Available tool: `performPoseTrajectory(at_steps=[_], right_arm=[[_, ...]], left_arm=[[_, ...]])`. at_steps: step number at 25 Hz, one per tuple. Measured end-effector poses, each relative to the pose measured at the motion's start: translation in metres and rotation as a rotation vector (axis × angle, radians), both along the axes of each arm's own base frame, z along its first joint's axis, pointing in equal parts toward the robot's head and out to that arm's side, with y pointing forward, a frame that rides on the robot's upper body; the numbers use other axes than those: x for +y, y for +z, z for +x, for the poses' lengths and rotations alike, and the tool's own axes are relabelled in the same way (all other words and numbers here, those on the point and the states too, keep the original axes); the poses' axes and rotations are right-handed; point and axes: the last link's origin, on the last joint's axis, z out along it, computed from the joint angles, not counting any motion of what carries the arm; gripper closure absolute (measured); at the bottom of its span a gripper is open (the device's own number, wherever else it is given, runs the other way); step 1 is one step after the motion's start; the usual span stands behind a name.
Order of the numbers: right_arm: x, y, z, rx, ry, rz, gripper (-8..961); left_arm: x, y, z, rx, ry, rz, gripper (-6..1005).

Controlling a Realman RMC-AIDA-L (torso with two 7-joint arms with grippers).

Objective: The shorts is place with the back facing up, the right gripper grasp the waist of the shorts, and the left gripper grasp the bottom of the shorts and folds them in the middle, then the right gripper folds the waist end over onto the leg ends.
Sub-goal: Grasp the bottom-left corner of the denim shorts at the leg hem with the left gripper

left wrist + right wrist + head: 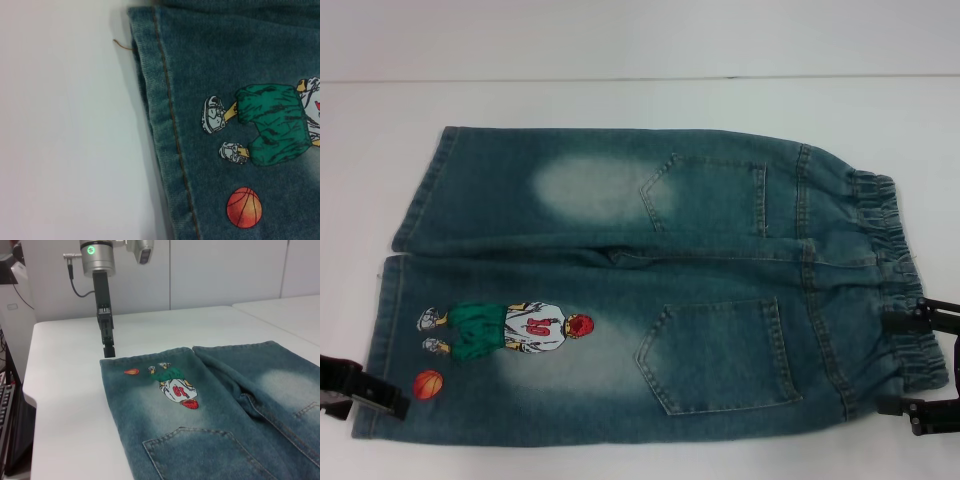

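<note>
Denim shorts [620, 290] lie flat on the white table [620, 110], back up. The right gripper [917, 365], fingers wide, straddles the waist [900, 290]. The left gripper [108, 347] hangs just beside the hem [160, 100]; its finger spread cannot be told.

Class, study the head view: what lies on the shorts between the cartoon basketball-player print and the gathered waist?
In the head view, a faded pale patch and then a back pocket lie between the print and the waist of the shorts.
</note>
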Motion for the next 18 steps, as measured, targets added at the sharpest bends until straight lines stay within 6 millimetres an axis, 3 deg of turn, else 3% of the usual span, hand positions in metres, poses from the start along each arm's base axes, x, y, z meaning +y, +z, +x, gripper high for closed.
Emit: performPoseTrajectory(at_steps=[18], right_arm=[[-0.0022,-0.0012,-0.0003,0.003,0.002,-0.011,33]], left_arm=[[-0.0007,-0.0032,-0.0028,0.008,0.007,-0.003,141]])
